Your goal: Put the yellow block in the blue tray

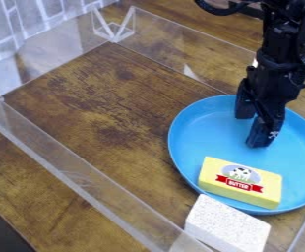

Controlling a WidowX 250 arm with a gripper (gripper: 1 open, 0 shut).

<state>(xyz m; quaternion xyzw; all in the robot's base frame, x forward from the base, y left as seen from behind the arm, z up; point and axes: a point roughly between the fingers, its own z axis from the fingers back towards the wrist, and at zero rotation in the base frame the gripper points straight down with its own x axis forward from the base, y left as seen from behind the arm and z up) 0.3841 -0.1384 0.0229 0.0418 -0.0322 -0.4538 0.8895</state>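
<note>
Clear plastic: upright panels [83, 162] along the near-left side and the back of the table; I see wood through them.
Table: brown, grained wood [96, 94], spreading left of the tray.
Blue tray: round, bright, with a raised rim [179, 138], lying on the table at the right.
White block: speckled [227, 224], just beside the tray's near edge, outside it.
Yellow block: inside the blue tray [241, 183], near its front rim, lying flat, red-and-white label up.
My pincer: black [259, 138], pointing down over the tray, beyond the yellow block and apart from it; I have it open, gripping nothing.
</note>
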